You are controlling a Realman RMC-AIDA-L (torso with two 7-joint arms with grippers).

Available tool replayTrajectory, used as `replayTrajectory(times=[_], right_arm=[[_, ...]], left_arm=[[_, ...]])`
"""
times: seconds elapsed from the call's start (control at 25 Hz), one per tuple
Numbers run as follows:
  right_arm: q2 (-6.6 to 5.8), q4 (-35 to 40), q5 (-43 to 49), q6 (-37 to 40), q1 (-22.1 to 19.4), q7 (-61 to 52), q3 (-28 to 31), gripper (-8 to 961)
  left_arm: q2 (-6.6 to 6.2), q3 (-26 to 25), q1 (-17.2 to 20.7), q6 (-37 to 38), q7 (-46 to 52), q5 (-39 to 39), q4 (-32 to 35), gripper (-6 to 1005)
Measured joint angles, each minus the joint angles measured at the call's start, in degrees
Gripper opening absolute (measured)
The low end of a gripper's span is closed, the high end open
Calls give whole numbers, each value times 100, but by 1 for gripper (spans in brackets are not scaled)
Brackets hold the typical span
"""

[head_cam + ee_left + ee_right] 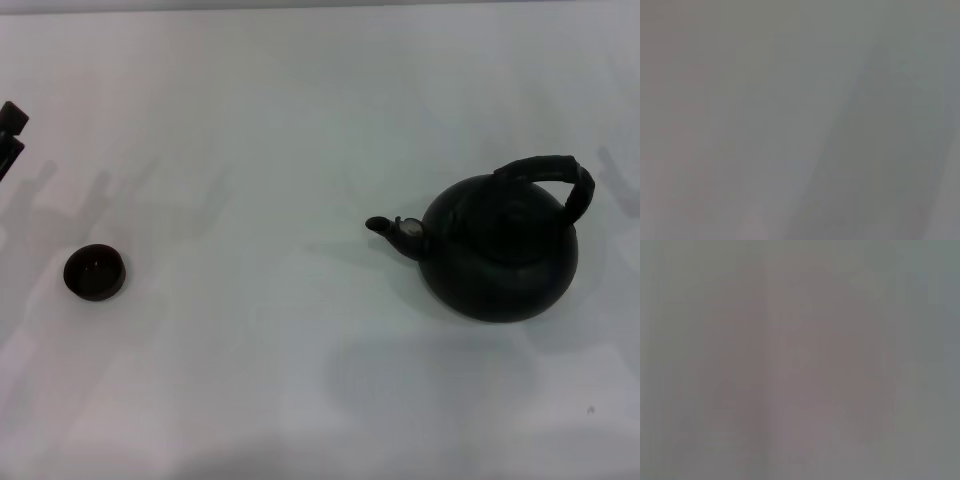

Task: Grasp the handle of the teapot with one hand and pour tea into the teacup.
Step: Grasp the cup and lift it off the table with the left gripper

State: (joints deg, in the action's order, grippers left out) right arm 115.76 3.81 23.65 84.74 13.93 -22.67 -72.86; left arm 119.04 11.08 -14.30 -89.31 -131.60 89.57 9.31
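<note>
Head view: the teapot [500, 250] sits upright on the white table [300, 380], on the robot's right side and a little nearer than mid-depth. It is a large, round, matte black pot with a squat, bulging body. Its spout [392, 228] is short and ends in a dark tip, with a small silvery piece just behind it where the spout meets the body. The spout points toward the robot's left, so the pot's long axis, spout to back, runs across the table from side to side, aimed roughly at the cup. The handle [555, 175] is a thick black loop with a wrapped, ribbed look, arching over the top of the pot and leaning toward the right, far side; nothing touches it.

The teacup [95, 272] stands well apart from the pot, far on the left. It is tiny, low, round and dark brown-black, without a handle, its mouth facing up; whether it holds liquid cannot be told.

The left gripper [10, 135] shows only as a dark part at the left edge, above and beyond the cup, touching nothing; its opening cannot be told. The right gripper is out of sight.

Left wrist view: only a blurred, plain grey surface with faint shadows.

Right wrist view: the same kind of blurred grey surface, no object to make out
</note>
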Motion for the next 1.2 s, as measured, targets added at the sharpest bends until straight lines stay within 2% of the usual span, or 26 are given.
replayTrajectory(times=[0.96, 1.2], right_arm=[[8, -22, 0, 14, -23, -43, -70, 876], [5, -73, 0, -2, -34, -41, -79, 876]], left_arm=[[-21, 53, 6, -117, 50, -67, 17, 773], [-38, 77, -29, -101, 491, -260, 217, 773]])
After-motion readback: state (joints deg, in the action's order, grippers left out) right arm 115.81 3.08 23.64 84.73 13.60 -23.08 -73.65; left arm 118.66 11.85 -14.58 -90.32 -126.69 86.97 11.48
